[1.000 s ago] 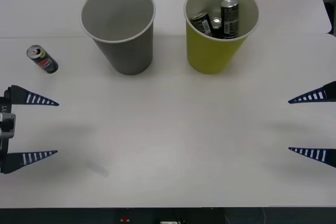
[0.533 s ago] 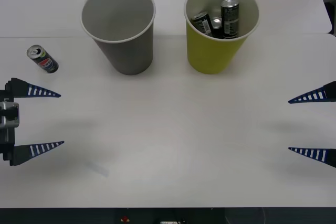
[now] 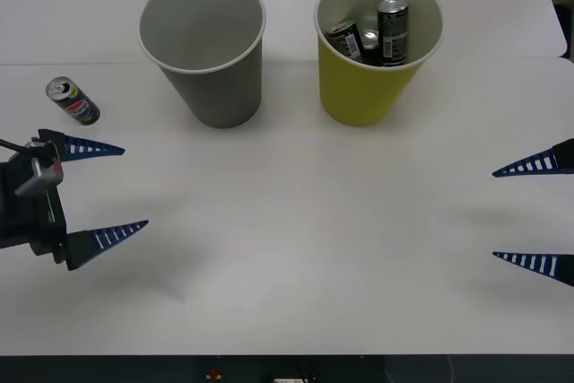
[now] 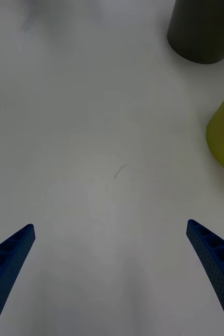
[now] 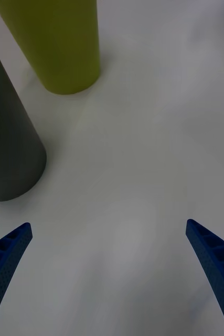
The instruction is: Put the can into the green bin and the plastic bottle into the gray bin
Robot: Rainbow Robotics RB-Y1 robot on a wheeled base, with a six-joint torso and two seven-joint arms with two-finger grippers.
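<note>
While the left gripper hangs at the table's 9 o'clock edge with fingers spread wide and nothing between them, the can stands upright just past it at about 10 o'clock, silver top facing up. Right gripper sits parked at 3 o'clock, also wide open and empty.

Gray bin stands upright at 11 o'clock, looks empty inside. Green bin stands beside it at 1 o'clock, with several black barcode-label cans inside. No plastic bottle anywhere on the table that I can spot.

My read: the left arm is lining up for the can, grasp not yet made.

Risks from here:
- Can is upright, so a finger nudging it off-centre may tip it over.
- Left fingers point across the table toward 3 o'clock, not at the can; the wrist needs to swing round to straddle it.
- Carry path to the green bin passes the gray bin. Too low and it clips the rim or tips it.
- Early release drops the can in the gray bin, the wrong one.
</note>
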